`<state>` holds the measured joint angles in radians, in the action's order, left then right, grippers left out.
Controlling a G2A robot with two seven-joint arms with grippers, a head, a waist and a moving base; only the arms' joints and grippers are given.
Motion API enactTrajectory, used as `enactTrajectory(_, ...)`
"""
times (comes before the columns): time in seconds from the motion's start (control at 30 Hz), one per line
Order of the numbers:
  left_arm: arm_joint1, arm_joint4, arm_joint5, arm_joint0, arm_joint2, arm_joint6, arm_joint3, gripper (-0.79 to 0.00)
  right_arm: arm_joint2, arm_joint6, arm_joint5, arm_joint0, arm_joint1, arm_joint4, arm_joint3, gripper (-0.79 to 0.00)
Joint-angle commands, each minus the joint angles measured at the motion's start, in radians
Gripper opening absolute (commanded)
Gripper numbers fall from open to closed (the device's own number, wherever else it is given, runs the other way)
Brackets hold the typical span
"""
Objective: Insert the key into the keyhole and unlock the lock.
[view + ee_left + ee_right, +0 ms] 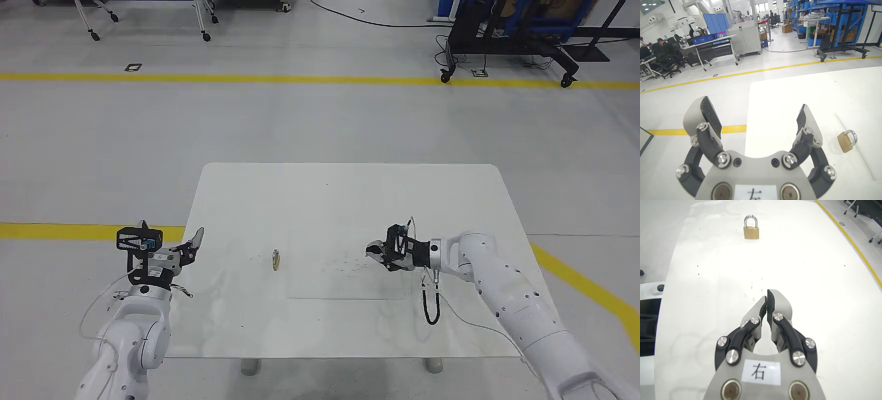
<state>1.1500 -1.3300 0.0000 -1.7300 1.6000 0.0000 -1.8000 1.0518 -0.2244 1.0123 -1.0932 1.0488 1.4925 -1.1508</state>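
One brass padlock stands upright on the table, between both grippers and well apart from each. Left gripper sits at the table edge with fingers spread wide; right gripper is pinched together.

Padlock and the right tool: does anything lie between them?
Nothing but bare white table with faint dark specks; the right wrist view shows the padlock ahead of the right tool.

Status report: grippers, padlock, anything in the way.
Left gripper open, at the table edge. Right gripper shut, over the table. Padlock standing between them, shackle closed. Nothing between it and either gripper.
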Motion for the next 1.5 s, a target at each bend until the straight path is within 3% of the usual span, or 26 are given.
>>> enactTrajectory(0.0,0.0,0.0,0.0,0.0,0.0,0.0,0.0,0.0,0.016,-0.031,0.0,-0.013,-0.006,-0.018,-0.006,-0.785)
enactTrajectory(0.23,0.0,0.0,0.0,0.0,0.0,0.0,0.0,0.0,0.043,-0.139,0.0,-0.051,-0.027,-0.157,0.014,-0.785)
enactTrajectory(1.47,0.0,0.0,0.0,0.0,0.0,0.0,0.0,0.0,0.04,-0.122,0.0,-0.049,-0.038,-0.142,0.025,-0.785)
